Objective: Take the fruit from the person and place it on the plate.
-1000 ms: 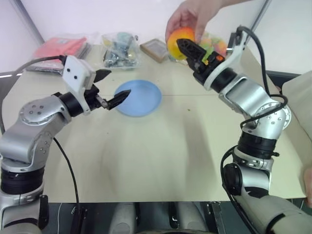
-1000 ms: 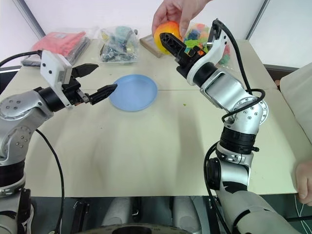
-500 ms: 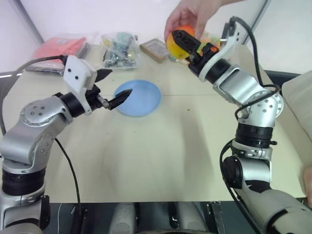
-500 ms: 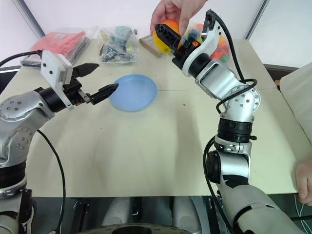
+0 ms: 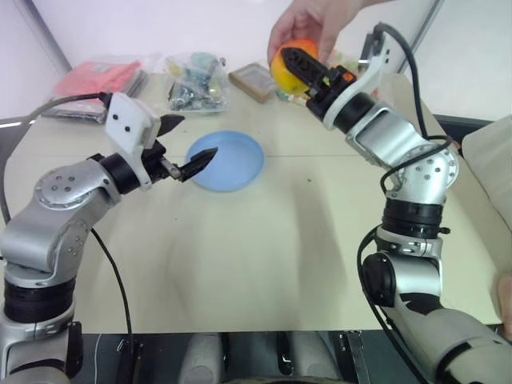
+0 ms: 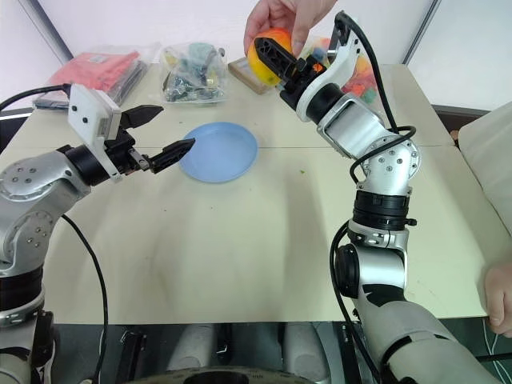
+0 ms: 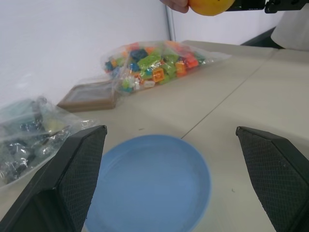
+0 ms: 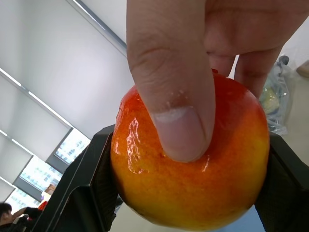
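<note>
Right gripper (image 6: 276, 66) clamped on the fruit (image 8: 190, 157), raised above the table's far side, person's hand (image 6: 282, 20) gripping it from above. Plate (image 6: 218, 152) lower and leftward, nearer the left gripper (image 6: 156, 136), spread wide, holding nothing.

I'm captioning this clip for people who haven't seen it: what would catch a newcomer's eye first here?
The handover at the far side of the table: a person's hand holds an orange-yellow fruit from above, while the right claw has its black fingers closed on the fruit's sides. Next, the light blue plate lying bare mid-table, with the open left claw hovering at its left edge.
</note>
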